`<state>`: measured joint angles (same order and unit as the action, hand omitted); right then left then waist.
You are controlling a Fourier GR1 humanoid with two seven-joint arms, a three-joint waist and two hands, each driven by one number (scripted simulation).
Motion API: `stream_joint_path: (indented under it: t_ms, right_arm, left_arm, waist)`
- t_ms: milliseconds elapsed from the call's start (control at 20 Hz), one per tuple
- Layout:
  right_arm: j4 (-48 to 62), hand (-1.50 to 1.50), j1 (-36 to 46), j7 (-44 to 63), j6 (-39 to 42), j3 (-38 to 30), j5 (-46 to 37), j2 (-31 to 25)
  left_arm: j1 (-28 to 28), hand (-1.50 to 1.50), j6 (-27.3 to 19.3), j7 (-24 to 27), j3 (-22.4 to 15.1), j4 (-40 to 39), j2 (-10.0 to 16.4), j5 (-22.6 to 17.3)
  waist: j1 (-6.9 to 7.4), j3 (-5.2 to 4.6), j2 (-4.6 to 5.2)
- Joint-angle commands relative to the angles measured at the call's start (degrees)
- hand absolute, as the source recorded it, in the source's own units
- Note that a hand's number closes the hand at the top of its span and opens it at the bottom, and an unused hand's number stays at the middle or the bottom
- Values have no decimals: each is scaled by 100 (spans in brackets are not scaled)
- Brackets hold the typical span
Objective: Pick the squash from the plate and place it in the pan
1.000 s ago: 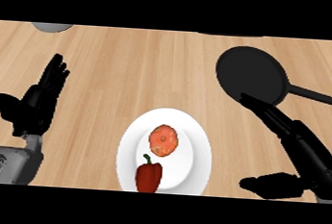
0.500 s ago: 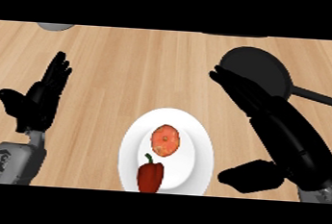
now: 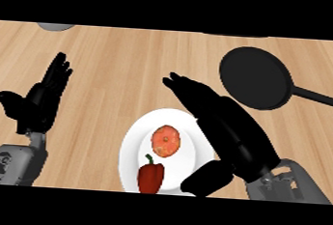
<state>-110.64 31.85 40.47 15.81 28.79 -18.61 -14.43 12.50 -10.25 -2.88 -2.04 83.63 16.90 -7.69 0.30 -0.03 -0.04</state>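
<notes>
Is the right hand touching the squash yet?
Apart. The head view shows a strip of white plate between the squash and the right hand, which lies over the plate's right side.

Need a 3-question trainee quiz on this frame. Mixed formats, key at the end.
1. True or false: the squash lies on the white plate, and the right hand has straight fingers, not curled round it.
2. What shares the plate with the squash? A) a red pepper B) a spoon C) a lemon
3. Fill in: the black pan lies beyond the plate, toward the robot's ____ side.

Key: 1 true; 2 A; 3 right.
</notes>
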Motion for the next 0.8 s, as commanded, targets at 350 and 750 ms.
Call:
stream_joint_path:
  t_ms: [350,750]
  right_arm:
    - [130,-150,-275,907,430,226,-906,910]
    - [1351,-150,-165,410,539,-34,-1392,1201]
  left_arm:
    - [-99,0,81,-11,144,163,-214,259]
    - [-71,0,330,-229,379,276,-162,173]
  waist:
    - [-25,2,-3]
    - [5,3,4]
